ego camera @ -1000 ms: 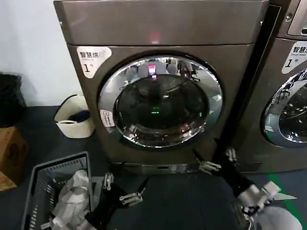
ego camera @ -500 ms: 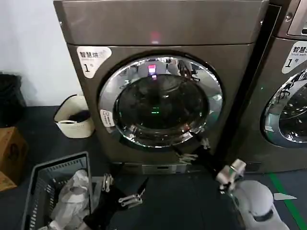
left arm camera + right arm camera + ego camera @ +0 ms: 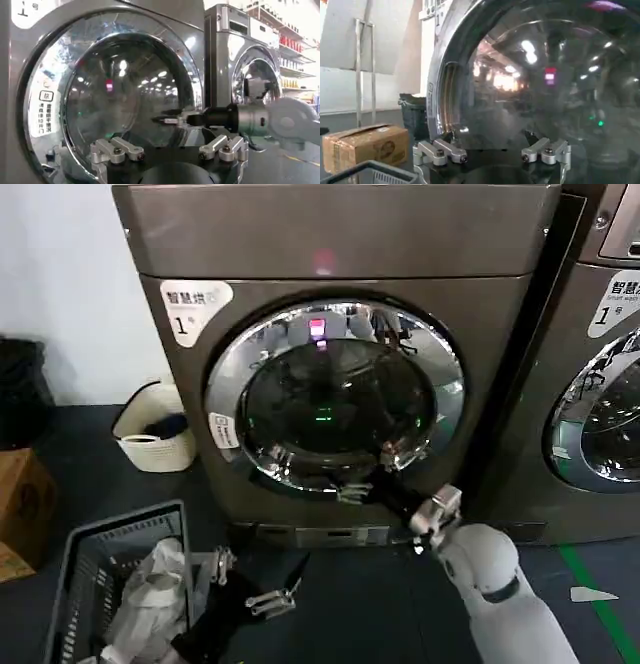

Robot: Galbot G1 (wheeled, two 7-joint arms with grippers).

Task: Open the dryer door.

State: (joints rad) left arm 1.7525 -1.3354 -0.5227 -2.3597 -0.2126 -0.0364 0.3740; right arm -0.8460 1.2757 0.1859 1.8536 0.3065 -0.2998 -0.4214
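From the head view my right gripper [image 3: 368, 474] sits fingers apart at the lower chrome rim of the dryer door [image 3: 335, 394], still closed. Left gripper [image 3: 255, 582] idles low, spread open. Left wrist view shows the door [image 3: 120, 90] close up; right wrist view too [image 3: 545, 85]. I'd hook the rim edge squarely, then pull gently.

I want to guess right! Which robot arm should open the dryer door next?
Probably the right. The right gripper is open and up at the lower chrome rim of the dryer door, which looks shut. The left gripper is open too, but hangs low near the floor.
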